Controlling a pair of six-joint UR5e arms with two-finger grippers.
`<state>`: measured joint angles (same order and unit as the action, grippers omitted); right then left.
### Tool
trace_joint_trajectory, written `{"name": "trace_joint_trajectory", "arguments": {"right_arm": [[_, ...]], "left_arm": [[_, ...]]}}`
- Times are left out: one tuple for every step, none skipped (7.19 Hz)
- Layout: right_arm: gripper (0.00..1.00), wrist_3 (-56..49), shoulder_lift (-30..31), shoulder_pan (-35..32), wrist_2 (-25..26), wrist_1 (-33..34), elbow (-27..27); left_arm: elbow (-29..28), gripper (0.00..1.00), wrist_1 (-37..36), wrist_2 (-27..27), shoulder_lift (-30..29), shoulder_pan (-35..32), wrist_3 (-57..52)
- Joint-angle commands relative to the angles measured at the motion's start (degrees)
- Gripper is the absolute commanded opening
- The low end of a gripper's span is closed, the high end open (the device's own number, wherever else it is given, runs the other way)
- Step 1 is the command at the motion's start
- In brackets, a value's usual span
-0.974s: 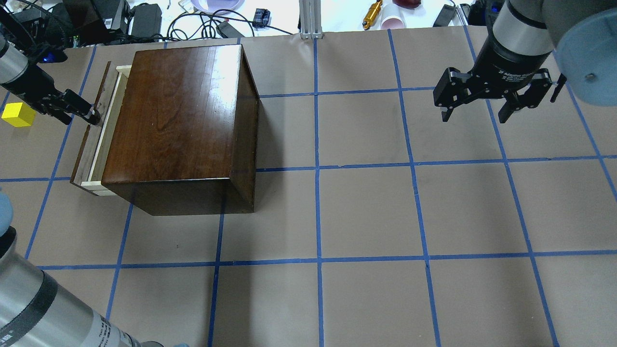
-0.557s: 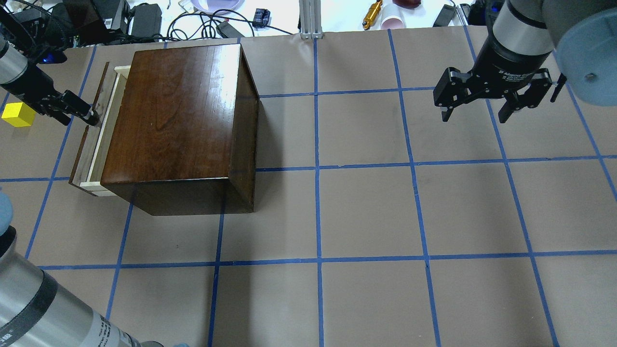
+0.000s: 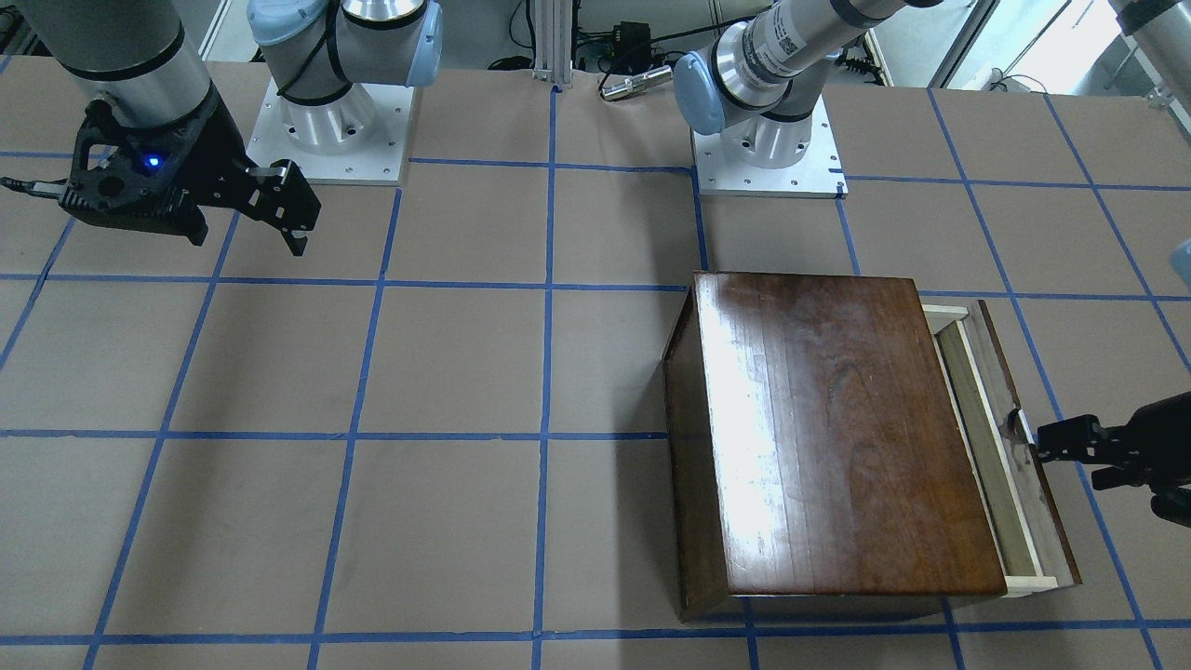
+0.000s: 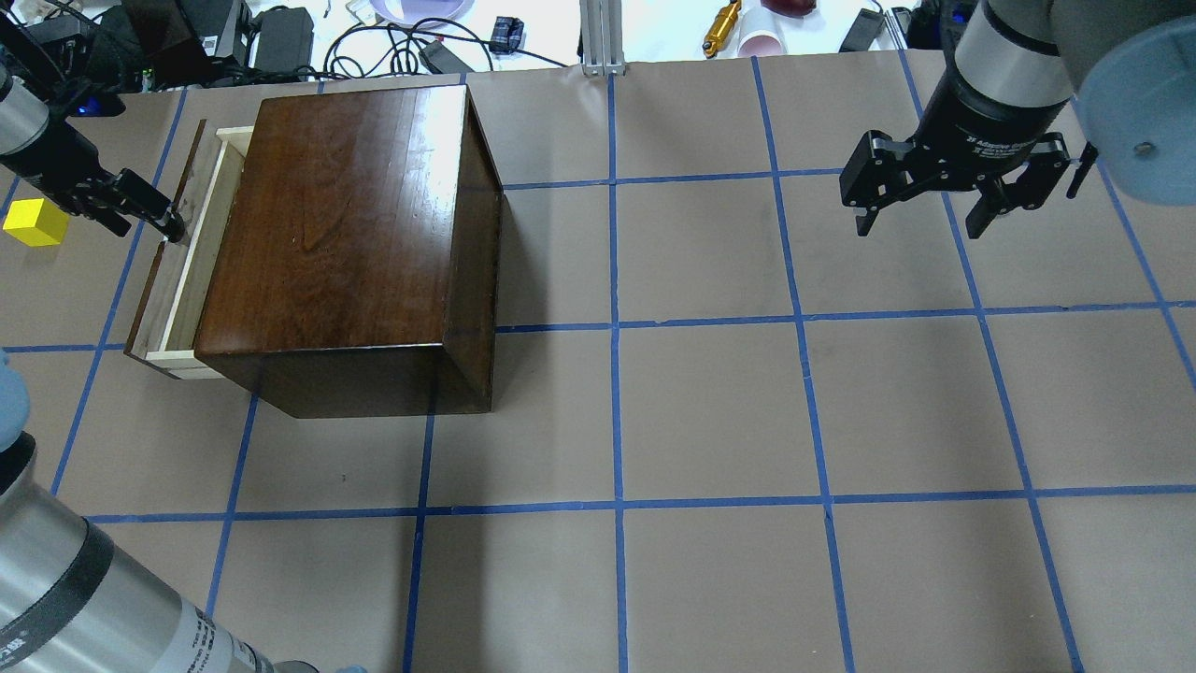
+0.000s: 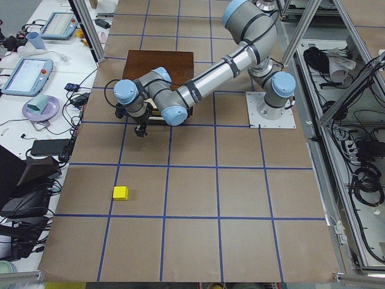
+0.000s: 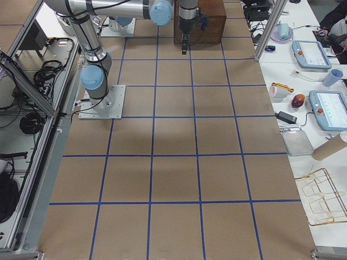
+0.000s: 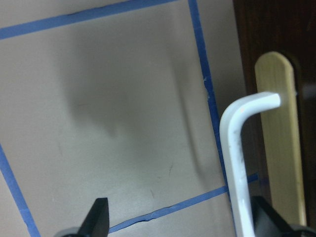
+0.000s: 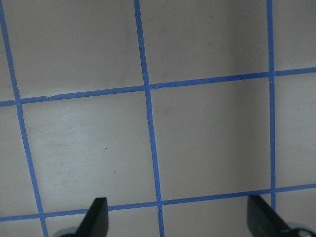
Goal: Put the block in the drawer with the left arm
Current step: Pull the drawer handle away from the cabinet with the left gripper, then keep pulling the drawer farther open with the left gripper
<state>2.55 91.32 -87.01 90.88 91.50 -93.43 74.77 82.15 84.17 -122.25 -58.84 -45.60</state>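
The yellow block (image 4: 35, 222) lies on the table left of the drawer, behind my left gripper; it also shows in the exterior left view (image 5: 121, 192). The drawer (image 4: 179, 257) stands partly out of the dark-brown box casing (image 4: 346, 234), and its pale tray shows in the front view (image 3: 988, 447). My left gripper (image 4: 166, 224) is at the drawer's dark front panel (image 3: 1028, 465). In the left wrist view its fingertips (image 7: 98, 219) stand wide apart, and a white bent hook (image 7: 237, 148) reaches to the panel. My right gripper (image 4: 920, 227) is open and empty, far right above the table.
Cables, power bricks and small items lie beyond the table's far edge (image 4: 280, 37). The brown paper with its blue tape grid (image 4: 710, 411) stretches between box and right gripper. My left arm's forearm (image 4: 84, 598) crosses the near left corner.
The drawer has slid further out of the casing to the left, and my left gripper has moved left with it. The block and the right arm have not moved.
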Motion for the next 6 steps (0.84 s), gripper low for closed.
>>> {"name": "trace_joint_trajectory", "arguments": {"right_arm": [[1.00,0.00,0.00,0.09,0.00,0.00,-0.09],[1.00,0.00,0.00,0.00,0.00,0.00,0.00],[1.00,0.00,0.00,0.00,0.00,0.00,0.00],[1.00,0.00,0.00,0.00,0.00,0.00,0.00],[1.00,0.00,0.00,0.00,0.00,0.00,0.00],[1.00,0.00,0.00,0.00,0.00,0.00,0.00]], "left_arm": [[-0.32,1.00,-0.06,0.11,-0.10,0.04,-0.10],[-0.67,1.00,-0.06,0.03,-0.18,0.04,-0.10],[-0.76,1.00,-0.06,0.02,-0.27,0.04,-0.89],[-0.76,1.00,-0.06,0.02,-0.27,0.04,-1.07],[-0.85,1.00,-0.06,0.11,-0.45,0.04,-1.16],[-0.85,1.00,-0.23,0.20,-0.80,0.39,-2.12]]}}
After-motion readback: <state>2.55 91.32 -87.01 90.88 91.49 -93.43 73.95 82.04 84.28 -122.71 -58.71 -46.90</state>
